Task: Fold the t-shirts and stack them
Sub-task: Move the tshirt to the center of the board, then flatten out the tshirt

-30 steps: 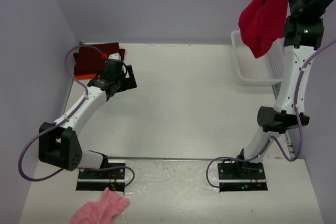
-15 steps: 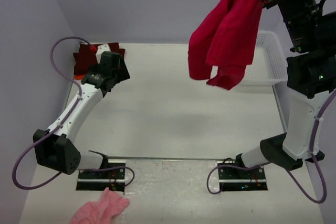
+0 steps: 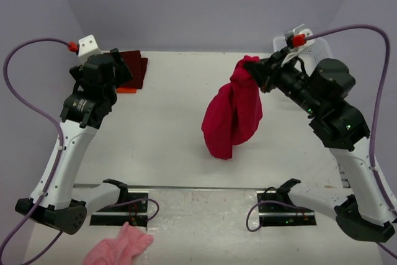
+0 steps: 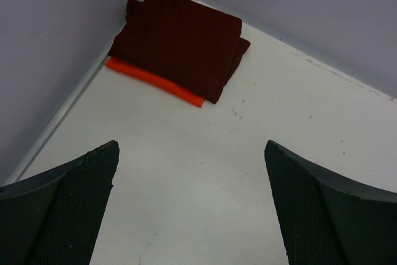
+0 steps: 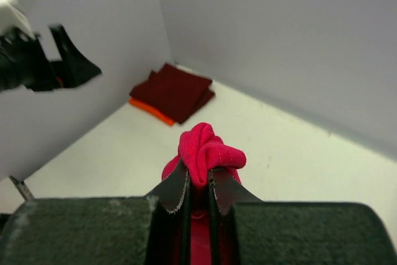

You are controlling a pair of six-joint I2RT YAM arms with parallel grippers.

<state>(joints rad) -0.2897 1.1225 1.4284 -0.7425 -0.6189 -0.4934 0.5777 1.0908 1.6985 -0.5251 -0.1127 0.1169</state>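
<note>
The right gripper [image 5: 198, 181] pinches a bunched knot of the red shirt [image 3: 232, 119], its jaws pressed tight on the cloth. The rest of the shirt hangs in a loose bundle above the table [image 3: 167, 134], a little toward 3 o'clock from the centre. Its lowest fold looks close to the surface, though contact cannot be told.

The left gripper [image 4: 191, 153] is spread wide and holds nothing. It hovers near the 10 o'clock corner, where the maroon shirt [image 4: 180, 41] lies folded on top of the orange shirt [image 4: 155, 80]. The basket [image 3: 319, 46] sits at 2 o'clock, partly hidden behind the right arm.

The step in hand seems to be laying the red shirt out flat for folding. To do it well, I would lower the bundle until the hem meets the table, then draw the pinch slowly toward 6 o'clock so the cloth trails out instead of dropping in a heap. Which part is pinched, collar or shoulder or mid-body, is not clear, so a regrip is probably needed. The left gripper would best come across toward the centre and take a free corner or sleeve, so that both arms can pull the shirt taut. Letting go early would likely leave a crumpled pile, and that is hard to fold
</note>
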